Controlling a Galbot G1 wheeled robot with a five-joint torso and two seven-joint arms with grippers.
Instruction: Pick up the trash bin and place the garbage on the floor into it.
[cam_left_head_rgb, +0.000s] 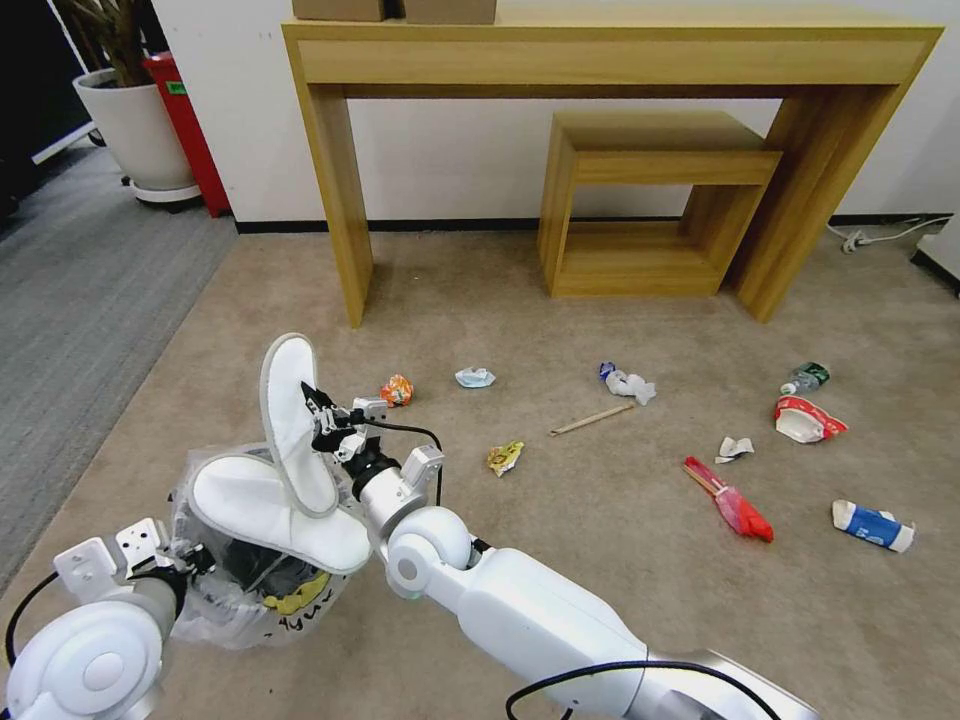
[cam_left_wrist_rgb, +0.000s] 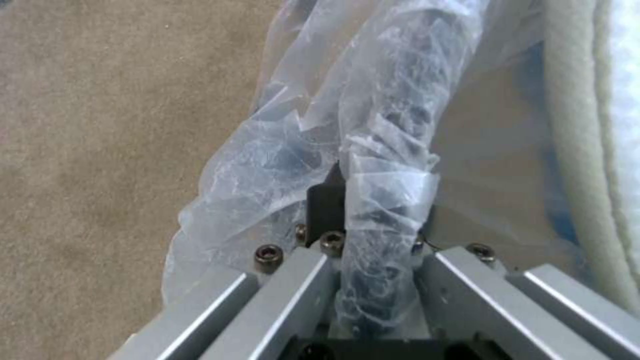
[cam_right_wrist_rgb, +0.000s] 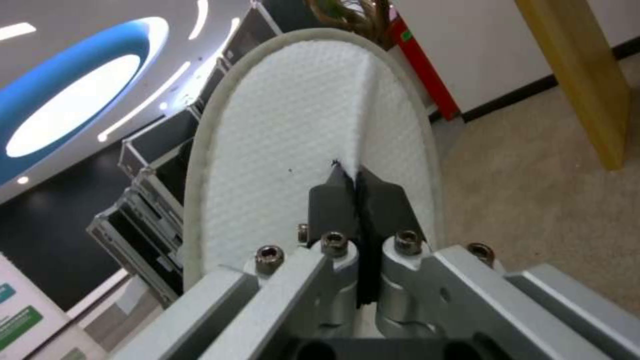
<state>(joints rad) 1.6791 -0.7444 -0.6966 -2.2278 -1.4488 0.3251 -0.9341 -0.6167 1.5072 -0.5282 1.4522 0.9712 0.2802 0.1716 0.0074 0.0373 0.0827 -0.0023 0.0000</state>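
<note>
The black trash bin (cam_left_head_rgb: 250, 585) with its crinkly bag sits low at my left. My left gripper (cam_left_head_rgb: 185, 560) (cam_left_wrist_rgb: 363, 200) is shut on its bag-covered rim (cam_left_wrist_rgb: 387, 150). One white slipper (cam_left_head_rgb: 275, 515) lies across the bin's mouth. My right gripper (cam_left_head_rgb: 318, 405) (cam_right_wrist_rgb: 358, 185) is shut on the second slipper (cam_left_head_rgb: 290, 420) (cam_right_wrist_rgb: 293, 140), holding it upright above the bin. On the beige floor (cam_left_head_rgb: 600, 520) lie an orange wrapper (cam_left_head_rgb: 397, 389), a yellow wrapper (cam_left_head_rgb: 504, 457), crumpled paper (cam_left_head_rgb: 475, 377), a wooden stick (cam_left_head_rgb: 591, 419), a red wrapper (cam_left_head_rgb: 738, 505), a paper bowl (cam_left_head_rgb: 805, 420), a bottle (cam_left_head_rgb: 806, 377) and a blue-white carton (cam_left_head_rgb: 873, 525).
A tall wooden desk (cam_left_head_rgb: 620, 55) stands at the wall, with a low wooden shelf unit (cam_left_head_rgb: 650, 200) under it. Grey ribbed carpet (cam_left_head_rgb: 80, 300) runs along the left. A white plant pot (cam_left_head_rgb: 135, 130) and a red object (cam_left_head_rgb: 185, 130) stand at the far left. A cable (cam_left_head_rgb: 880, 235) lies far right.
</note>
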